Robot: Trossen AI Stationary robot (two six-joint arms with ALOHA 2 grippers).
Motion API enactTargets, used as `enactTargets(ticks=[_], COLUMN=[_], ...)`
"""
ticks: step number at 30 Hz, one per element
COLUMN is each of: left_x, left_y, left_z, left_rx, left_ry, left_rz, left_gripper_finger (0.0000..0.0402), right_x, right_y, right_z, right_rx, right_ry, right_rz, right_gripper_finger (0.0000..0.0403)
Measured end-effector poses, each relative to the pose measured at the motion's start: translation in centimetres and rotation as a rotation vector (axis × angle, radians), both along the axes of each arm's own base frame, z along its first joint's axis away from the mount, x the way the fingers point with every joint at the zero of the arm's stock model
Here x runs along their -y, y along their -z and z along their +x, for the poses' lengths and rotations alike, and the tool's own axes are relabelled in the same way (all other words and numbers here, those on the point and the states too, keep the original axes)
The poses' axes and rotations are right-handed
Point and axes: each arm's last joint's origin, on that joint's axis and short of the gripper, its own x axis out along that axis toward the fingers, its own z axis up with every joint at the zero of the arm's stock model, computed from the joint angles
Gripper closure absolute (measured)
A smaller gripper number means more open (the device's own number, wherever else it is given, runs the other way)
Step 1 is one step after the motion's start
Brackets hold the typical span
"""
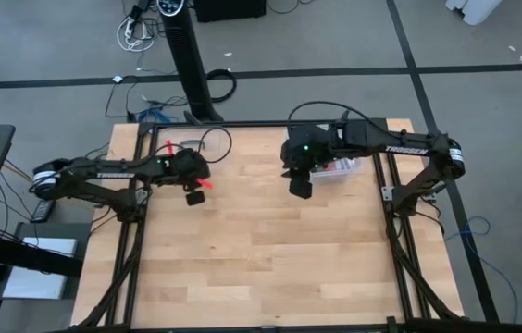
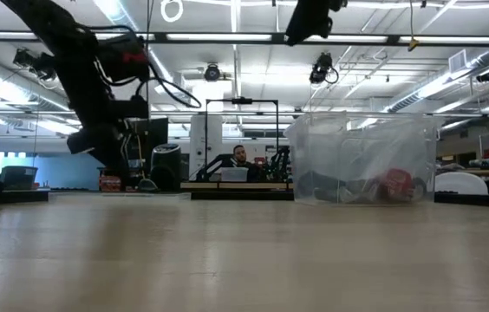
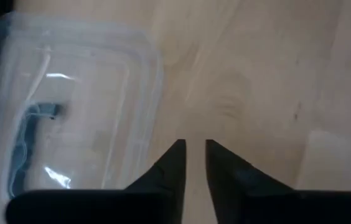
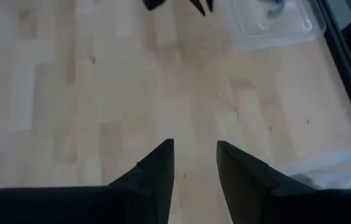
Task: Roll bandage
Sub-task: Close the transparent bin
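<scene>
The black bandage is not laid out anywhere on the bare wood of the desk [image 1: 270,259]; the only likely place for it is the clear plastic box [image 2: 361,160] at the far right part of the desk, where the low view shows dark and red things lying on its floor, though which of them is the bandage cannot be told through the cloudy wall. So the step in hand looks like fetching — reach in, get the strip out, and spread it flat before any rolling begins. To do that well, the right arm, which hangs just beside the box, should go in from straight above with its fingers spread, pinch one free end rather than the heap, and lift slowly so the box does not ride up with it. The left arm can then pin the other end to the wood. The right pincer [image 4: 195,163] stands partly apart, a clear gap between its fingers, holding and touching nothing — only wood shows below it. The left pincer [image 3: 194,163] hovers over the far left of the desk just beside a clear plastic lid [image 3: 70,106]; its fingers stand a narrow slit apart, and it too is empty.
</scene>
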Motion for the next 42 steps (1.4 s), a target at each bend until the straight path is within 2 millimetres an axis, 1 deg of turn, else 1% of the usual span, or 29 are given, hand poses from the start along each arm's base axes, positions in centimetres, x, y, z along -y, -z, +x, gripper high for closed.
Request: enactTargets(ticks=[5,9,14,16,20,26,28,30,32,34,36,39,42], left_x=[-1.1,-1.6,-2.0,-2.5,-3.2,-3.5,-3.6,-3.6,-3.5,-3.2,-2.6,-1.9,-1.1], left_y=[1.1,1.8,2.6,2.8,3.3,4.5,4.7,4.8,4.8,4.7,4.6,4.4,3.4], left_z=[0.8,1.5,1.7,2.0,2.1,2.2,2.4,2.4,2.5,2.8,3.1,3.2,3.2], left_rx=[-0.009,-0.012,-0.054,-0.048,-0.051,-0.102,-0.104,-0.097,-0.082,-0.047,-0.015,-0.001,0.031], left_ry=[-0.018,-0.049,-0.050,-0.060,-0.075,-0.058,-0.058,-0.054,-0.031,-0.001,0.025,0.050,0.069], left_rz=[0.013,0.054,0.100,0.123,0.119,0.099,0.095,0.086,0.057,0.013,-0.032,-0.055,-0.062], left_gripper_finger=[0.0290,0.0270,0.0266,0.0266,0.0266,0.0268,0.0275,0.0292,0.0323,0.0364,0.0389,0.0395,0.0397], right_x=[-1.5,-2.3,-2.8,-2.9,-2.9,-2.9,-2.9,-3.0,-3.0,-3.0,-3.3,-4.0,-5.1], right_y=[-0.1,-0.1,-0.1,-0.1,-0.1,-0.1,-0.1,-0.1,-0.1,-0.1,-0.1,-0.1,-0.4], right_z=[0.1,0.2,0.2,0.2,0.2,0.2,0.2,0.2,0.2,0.2,0.2,0.0,-0.3], right_rx=[0.004,0.005,0.004,0.006,0.007,0.004,0.006,0.004,0.004,0.004,0.003,-0.005,0.003], right_ry=[-0.041,-0.070,-0.091,-0.096,-0.099,-0.102,-0.106,-0.106,-0.109,-0.115,-0.121,-0.127,-0.132], right_rz=[-0.015,-0.018,-0.021,-0.022,-0.025,-0.026,-0.030,-0.029,-0.032,-0.035,-0.041,-0.075,-0.118], right_gripper_finger=[0.0280,0.0280,0.0280,0.0281,0.0280,0.0282,0.0282,0.0281,0.0282,0.0283,0.0283,0.0281,0.0280])
